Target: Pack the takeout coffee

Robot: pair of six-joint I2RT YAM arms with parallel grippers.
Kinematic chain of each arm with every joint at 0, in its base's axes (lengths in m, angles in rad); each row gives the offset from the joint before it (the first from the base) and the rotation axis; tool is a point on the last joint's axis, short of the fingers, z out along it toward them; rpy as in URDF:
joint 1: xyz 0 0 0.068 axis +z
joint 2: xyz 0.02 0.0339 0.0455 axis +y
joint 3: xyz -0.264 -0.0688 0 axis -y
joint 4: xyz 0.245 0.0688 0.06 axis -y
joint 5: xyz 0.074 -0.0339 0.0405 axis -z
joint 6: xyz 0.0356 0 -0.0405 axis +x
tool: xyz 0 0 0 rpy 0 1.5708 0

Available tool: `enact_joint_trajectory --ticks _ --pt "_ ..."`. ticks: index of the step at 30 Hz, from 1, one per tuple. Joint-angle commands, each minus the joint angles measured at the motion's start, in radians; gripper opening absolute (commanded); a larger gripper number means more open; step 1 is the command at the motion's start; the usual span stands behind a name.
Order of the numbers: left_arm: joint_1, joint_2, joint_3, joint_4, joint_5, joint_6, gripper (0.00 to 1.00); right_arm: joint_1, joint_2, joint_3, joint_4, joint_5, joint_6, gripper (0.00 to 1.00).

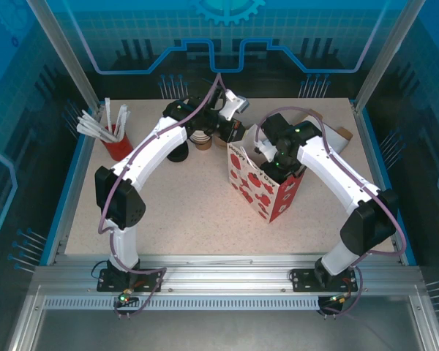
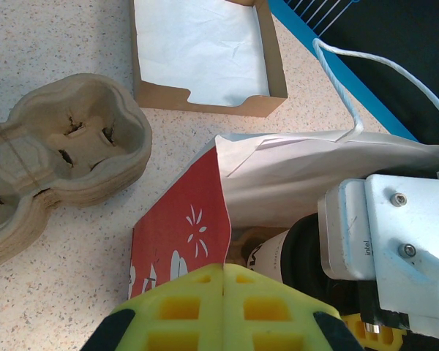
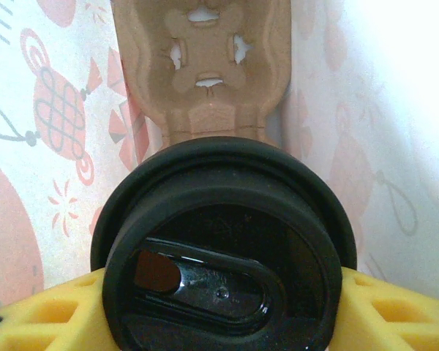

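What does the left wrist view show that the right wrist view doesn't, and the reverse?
Left wrist: stacked pulp carriers and an open cardboard box on the table; left gripper shut. Right wrist: the takeout coffee, black lid up, gripped by the right gripper; a single pulp carrier behind it. Both: the red-patterned paper bag, outside versus inside.

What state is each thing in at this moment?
takeout coffee: lidded, gripped inside the bag.
paper bag: upright, mouth open.
carrier in the bag: visible slot empty.
right gripper: gripping the coffee's lid.
left gripper: shut on the paper bag's rim.
cardboard box: open, paper-lined.
carrier stack on the table: empty.
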Motion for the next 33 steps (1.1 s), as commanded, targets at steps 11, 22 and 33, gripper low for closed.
enact_joint_trajectory --ticks 11,22,33 --pt "-0.004 0.002 0.022 -0.045 0.015 0.023 0.0 -0.024 -0.024 -0.026 0.03 -0.014 0.001 0.29" --pt "-0.004 0.003 0.021 -0.048 0.015 0.024 0.0 -0.035 -0.009 -0.053 0.061 -0.023 -0.006 0.29" --pt "-0.004 0.003 0.022 -0.047 0.016 0.022 0.0 -0.04 -0.013 -0.058 0.057 -0.025 -0.006 0.29"
